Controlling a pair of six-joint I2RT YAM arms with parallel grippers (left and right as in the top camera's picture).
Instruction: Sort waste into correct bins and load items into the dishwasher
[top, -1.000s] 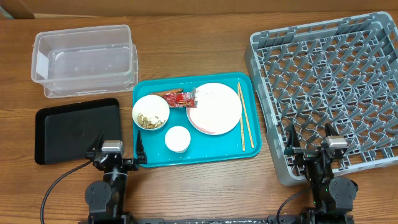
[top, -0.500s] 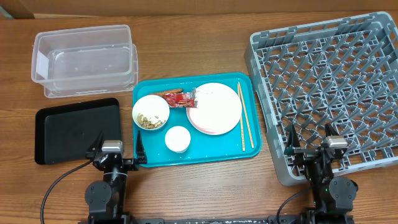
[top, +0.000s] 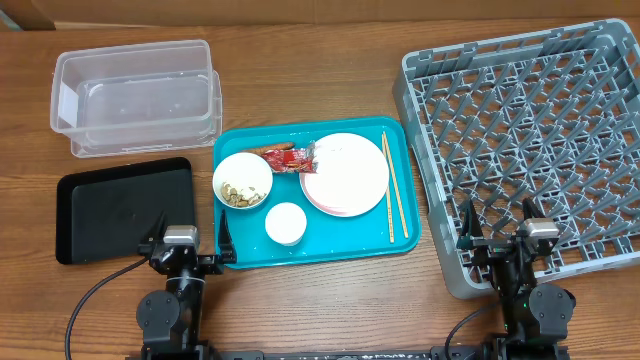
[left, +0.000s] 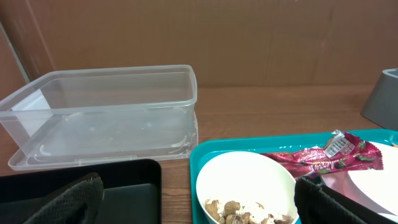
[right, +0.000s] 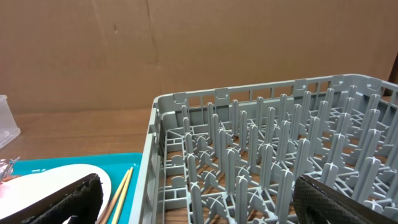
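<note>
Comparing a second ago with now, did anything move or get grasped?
Nothing visibly changed. The left gripper and right gripper stay open and empty; the bowl, cup, plate, wrapper and chopsticks remain on the teal tray.

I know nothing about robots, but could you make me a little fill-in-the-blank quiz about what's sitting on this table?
1. The beige food scraps sit in the ____ bowl.
2. The chopsticks lie on the teal tray, to the ____ of the plate.
3. The clear tub and the black tray are both ____.
4. The grey dish rack holds ____ dishes.

Missing words: white; right; empty; no.
</note>
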